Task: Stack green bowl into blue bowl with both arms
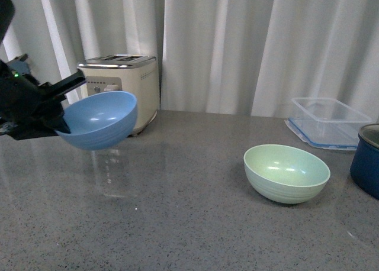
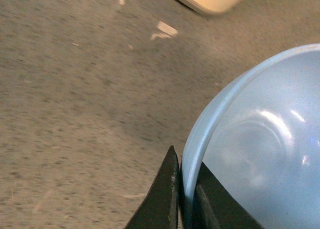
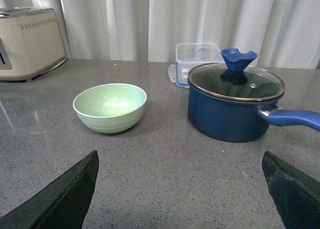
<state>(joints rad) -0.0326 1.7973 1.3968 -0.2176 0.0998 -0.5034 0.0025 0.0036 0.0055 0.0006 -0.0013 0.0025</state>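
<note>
Rim of the blue bowl (image 2: pixel 260 154) pinched by the left gripper (image 2: pixel 186 176); right gripper (image 3: pixel 180 199) spread wide

Two thin black fingers (image 2: pixel 167 194) of the left gripper close on the bowl's rim, one outside the wall and one inside, with only the rim between them. In the front view the left arm (image 1: pixel 23 108) reaches in from the left edge and holds the blue bowl clear of the grey speckled countertop (image 1: pixel 177 223). The bowl is tilted so that its inside faces the camera, and a faint reflection lies on the counter below it. Just behind it stands a cream toaster (image 1: pixel 127 84), close to the white curtain (image 1: pixel 237 46).

The right gripper's fingers (image 3: pixel 65 199) sit at opposite lower corners of the right wrist view, far apart, with only bare counter between them. Beyond them the green bowl (image 3: pixel 110 108) stands upright and empty on the countertop, apart from both grippers and well to the right of the blue bowl. Near it on its right stands a dark blue pot (image 3: pixel 230 109) with a glass lid (image 3: pixel 235 83) and a blue knob. A clear plastic container (image 3: pixel 197 56) lies behind the pot, close to the curtain
</note>
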